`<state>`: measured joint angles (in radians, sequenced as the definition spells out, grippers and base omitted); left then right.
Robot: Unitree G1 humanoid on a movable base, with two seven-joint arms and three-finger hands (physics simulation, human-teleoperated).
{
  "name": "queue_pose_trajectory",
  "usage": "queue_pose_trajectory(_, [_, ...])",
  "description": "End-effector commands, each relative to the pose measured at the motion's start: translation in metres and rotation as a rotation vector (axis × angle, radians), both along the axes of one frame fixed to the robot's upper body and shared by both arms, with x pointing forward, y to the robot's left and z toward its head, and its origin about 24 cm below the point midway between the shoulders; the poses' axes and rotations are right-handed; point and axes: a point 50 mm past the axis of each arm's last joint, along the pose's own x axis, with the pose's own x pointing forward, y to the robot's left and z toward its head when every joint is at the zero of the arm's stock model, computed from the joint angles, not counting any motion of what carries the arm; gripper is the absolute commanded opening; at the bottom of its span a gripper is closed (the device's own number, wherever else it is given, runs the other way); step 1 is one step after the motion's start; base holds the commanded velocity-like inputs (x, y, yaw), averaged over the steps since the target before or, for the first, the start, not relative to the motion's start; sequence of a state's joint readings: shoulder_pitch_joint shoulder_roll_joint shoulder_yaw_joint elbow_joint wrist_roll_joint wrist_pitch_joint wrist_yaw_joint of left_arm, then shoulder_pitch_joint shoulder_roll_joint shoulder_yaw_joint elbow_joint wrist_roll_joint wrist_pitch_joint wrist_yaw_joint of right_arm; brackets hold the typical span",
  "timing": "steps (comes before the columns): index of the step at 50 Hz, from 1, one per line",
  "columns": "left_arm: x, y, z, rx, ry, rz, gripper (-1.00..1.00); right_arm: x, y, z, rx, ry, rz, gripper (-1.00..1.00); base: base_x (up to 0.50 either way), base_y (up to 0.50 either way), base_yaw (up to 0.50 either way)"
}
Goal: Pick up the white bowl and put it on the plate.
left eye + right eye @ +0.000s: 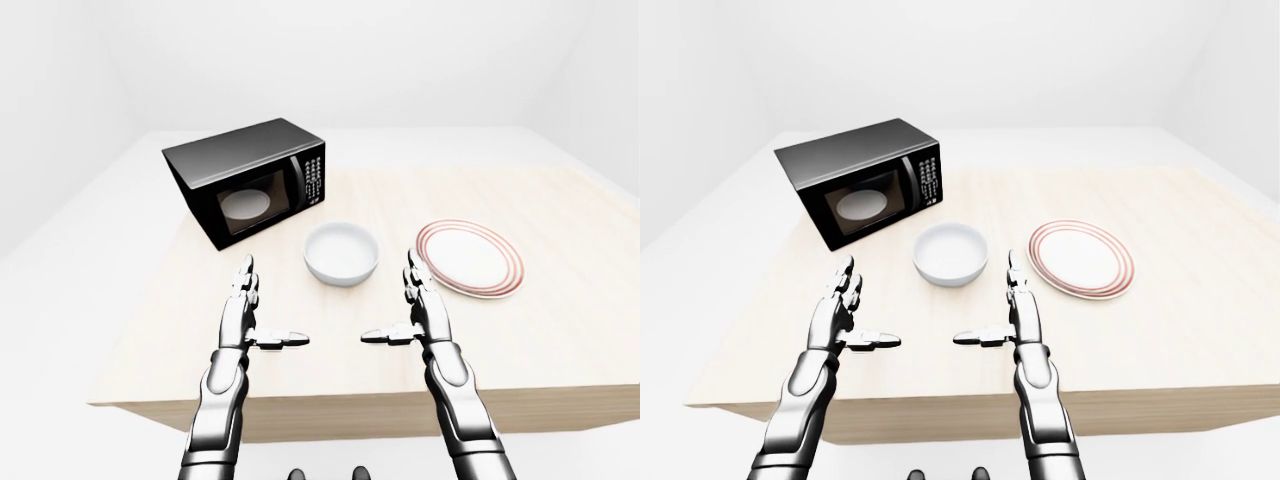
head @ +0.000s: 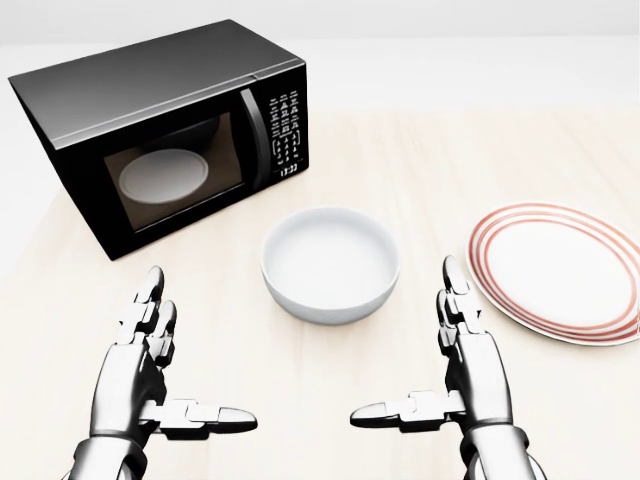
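Observation:
The white bowl [image 2: 330, 262] sits upright and empty on the wooden table [image 2: 420, 160], near the middle of the head view. The white plate with red rings [image 2: 560, 270] lies flat to its right, apart from it. My left hand [image 2: 170, 370] is open, below and left of the bowl, thumb pointing right. My right hand [image 2: 440, 365] is open, below and right of the bowl, thumb pointing left. Both hands hover over the table and touch nothing.
A black microwave [image 2: 170, 130] with its door shut stands at the upper left of the table; a white turntable shows through its window. The table's near edge [image 1: 350, 405] runs below my hands in the left-eye view. White floor and walls surround the table.

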<state>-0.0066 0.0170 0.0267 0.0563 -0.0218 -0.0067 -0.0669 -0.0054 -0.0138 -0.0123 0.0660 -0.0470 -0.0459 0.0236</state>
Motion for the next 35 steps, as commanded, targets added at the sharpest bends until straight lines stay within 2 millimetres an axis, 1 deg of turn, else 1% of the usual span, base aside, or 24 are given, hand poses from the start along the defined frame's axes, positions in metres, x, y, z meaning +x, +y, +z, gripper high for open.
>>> queue_pose_trajectory(1, [0.0002, 0.0002, -0.0012, 0.001, 0.001, 0.000, 1.00, 0.0001, 0.0010, -0.0001, -0.001, -0.002, 0.003, 1.00, 0.30, 0.00, 0.00])
queue_pose_trajectory(30, [0.0005, -0.0002, -0.0007, 0.004, 0.001, 0.000, 1.00, 0.0000, 0.0010, -0.0014, -0.004, 0.001, 0.004, 1.00, 0.30, 0.00, 0.00])
queue_pose_trajectory(35, [0.0004, -0.0003, -0.0003, 0.003, 0.000, 0.001, 1.00, -0.0002, 0.0014, -0.0009, -0.010, -0.003, 0.002, 1.00, 0.11, 0.00, 0.00])
